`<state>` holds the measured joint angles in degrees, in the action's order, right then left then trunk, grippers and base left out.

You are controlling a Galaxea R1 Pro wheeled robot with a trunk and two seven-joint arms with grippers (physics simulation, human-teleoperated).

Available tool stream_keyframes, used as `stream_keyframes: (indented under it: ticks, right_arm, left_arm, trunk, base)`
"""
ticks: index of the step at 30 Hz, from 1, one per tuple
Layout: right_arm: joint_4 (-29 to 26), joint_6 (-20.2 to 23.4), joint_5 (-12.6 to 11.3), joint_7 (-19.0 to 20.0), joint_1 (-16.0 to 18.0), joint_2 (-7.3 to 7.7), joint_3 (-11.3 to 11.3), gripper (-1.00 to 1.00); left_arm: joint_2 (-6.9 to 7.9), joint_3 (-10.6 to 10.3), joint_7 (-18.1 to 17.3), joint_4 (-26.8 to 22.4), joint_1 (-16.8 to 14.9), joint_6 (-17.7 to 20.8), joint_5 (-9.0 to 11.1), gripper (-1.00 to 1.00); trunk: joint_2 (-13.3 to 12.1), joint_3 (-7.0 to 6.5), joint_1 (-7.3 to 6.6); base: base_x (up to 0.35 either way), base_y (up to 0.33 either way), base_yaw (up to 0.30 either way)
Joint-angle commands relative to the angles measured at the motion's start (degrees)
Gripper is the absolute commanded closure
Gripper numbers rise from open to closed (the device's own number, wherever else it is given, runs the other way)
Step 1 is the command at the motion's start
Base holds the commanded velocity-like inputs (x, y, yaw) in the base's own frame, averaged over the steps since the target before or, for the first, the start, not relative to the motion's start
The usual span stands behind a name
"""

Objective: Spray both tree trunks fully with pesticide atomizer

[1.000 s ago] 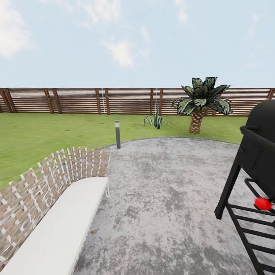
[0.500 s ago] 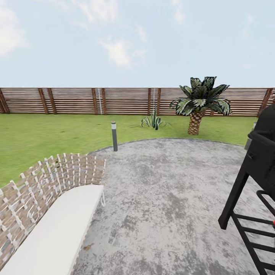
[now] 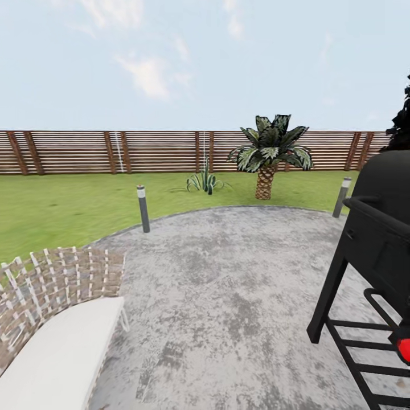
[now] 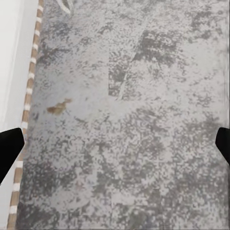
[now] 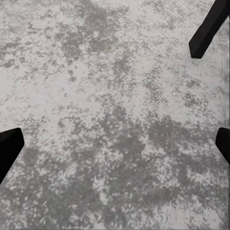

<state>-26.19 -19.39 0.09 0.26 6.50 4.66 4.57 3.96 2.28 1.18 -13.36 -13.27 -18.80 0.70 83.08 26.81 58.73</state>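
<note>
Looking down thru your wrist cams, both hands hang over mottled grey paving (image 3: 239,296) w/ nothing between the fingers: left hand (image 4: 115,143) spread wide, dark fingertips (image 4: 9,146) at the frame edges, the woven-edged seat (image 4: 21,120) beside it; right hand (image 5: 115,146) likewise spread, a black grill leg (image 5: 208,26) near it. In head view, nearest you on the left is a wicker bench (image 3: 51,319) w/ white cushion; on the right a black grill (image 3: 370,273) on a slatted stand w/ a red knob (image 3: 403,348) low down. Farther out, two grey bollards (image 3: 143,208) at the paving's edge. Beyond lies the garden (image 3: 62,199) lawn, a spiky plant (image 3: 204,181), a short scaly-trunk palm (image 3: 266,159), then the slat fence (image 3: 159,151). Atomizer & pale-trunk trees: can't tell where from here.
</note>
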Motion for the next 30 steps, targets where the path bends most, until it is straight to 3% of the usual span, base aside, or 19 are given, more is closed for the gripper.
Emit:
stream_keyframes:
  ticks: [1, 30]
  right_arm:
    - [0.00, 0.00, 0.00, 0.00, 0.00, 0.00, 0.00, -1.00]
    - [0.00, -0.04, 0.18, 0.09, 0.00, 0.00, -0.09, -1.00]
  left_arm:
    - [0.00, 0.00, 0.00, 0.00, 0.00, 0.01, 0.00, -1.00]
    - [0.09, 0.00, 0.04, -0.02, 0.00, 0.08, 0.00, -1.00]
  trunk:
    - [0.00, 0.00, 0.00]
    - [0.00, 0.00, 0.00]
  base:
    - [0.338, 0.000, -0.267]
    - [0.338, 0.000, -0.022]
